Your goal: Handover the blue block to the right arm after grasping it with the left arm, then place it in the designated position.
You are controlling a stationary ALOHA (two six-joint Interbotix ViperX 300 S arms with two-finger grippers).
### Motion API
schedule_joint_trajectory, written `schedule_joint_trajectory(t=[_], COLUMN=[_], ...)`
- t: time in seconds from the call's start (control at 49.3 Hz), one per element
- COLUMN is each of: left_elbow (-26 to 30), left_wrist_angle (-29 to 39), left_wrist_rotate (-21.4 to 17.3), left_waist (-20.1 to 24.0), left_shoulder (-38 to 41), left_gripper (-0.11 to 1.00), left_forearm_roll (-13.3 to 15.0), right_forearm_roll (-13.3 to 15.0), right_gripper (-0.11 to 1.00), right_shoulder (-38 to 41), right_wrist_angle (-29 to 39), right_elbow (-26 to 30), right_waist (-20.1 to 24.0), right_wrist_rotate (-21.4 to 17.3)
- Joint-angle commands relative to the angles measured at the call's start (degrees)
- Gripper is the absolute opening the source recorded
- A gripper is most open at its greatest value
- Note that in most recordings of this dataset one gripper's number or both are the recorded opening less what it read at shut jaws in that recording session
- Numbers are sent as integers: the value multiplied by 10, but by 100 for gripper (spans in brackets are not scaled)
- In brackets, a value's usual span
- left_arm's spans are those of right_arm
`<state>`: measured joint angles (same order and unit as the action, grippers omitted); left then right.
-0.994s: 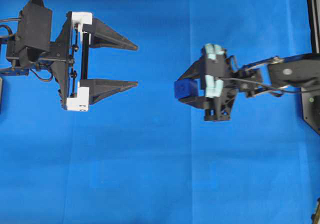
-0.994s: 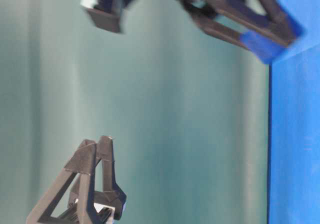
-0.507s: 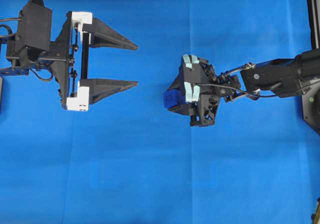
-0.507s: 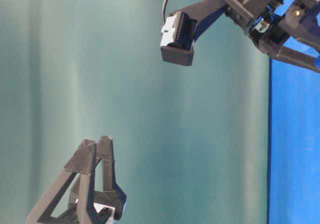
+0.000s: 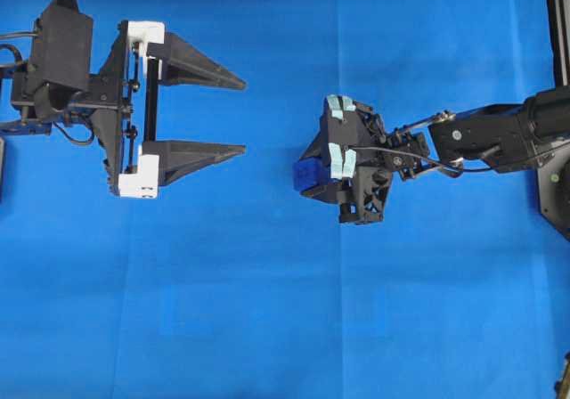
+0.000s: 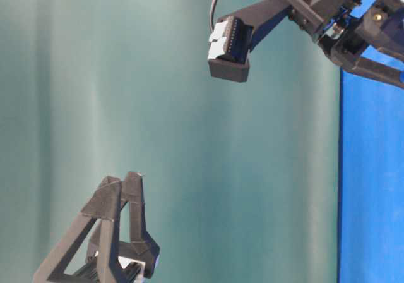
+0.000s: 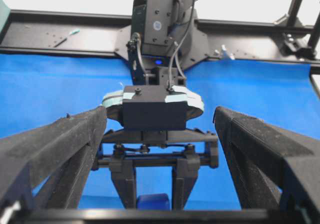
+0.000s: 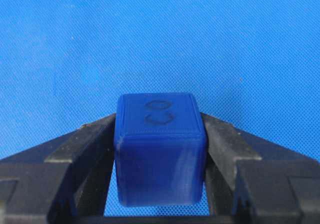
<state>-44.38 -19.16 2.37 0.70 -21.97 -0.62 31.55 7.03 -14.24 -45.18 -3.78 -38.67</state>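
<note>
Two of my fingers (image 8: 82, 144) on the right gripper (image 5: 307, 175) clamp the blue block (image 8: 160, 154) just at their tips above the cloth (image 5: 267, 310), my left gripper (image 5: 233, 116) spread empty, and I judge a jolt could squirt it out

My overhead camera looks straight down on the blue cloth (image 5: 267, 310). The table-level one sits low, turned sideways. My left wrist camera faces the right arm (image 7: 160, 34); the right's stares closely down at cloth.
</note>
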Motion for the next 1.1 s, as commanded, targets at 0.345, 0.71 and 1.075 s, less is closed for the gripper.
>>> schedule_joint_trajectory(t=[0.345,0.71,1.075], left_elbow=[7,7,9], left_wrist_angle=[-3,-3,-3], left_wrist_rotate=[0,0,-1], left_waist=[0,0,0], left_shoulder=[-9,-9,-9], left_gripper=[93,93,93], left_forearm_roll=[-1,-1,-1], right_forearm_roll=[-41,-44,-44], right_gripper=[92,87,87], right_shoulder=[-2,-24,-167], right_wrist_angle=[-8,1,134], right_elbow=[14,18,30], right_waist=[-1,0,15], right_wrist_rotate=[1,0,0])
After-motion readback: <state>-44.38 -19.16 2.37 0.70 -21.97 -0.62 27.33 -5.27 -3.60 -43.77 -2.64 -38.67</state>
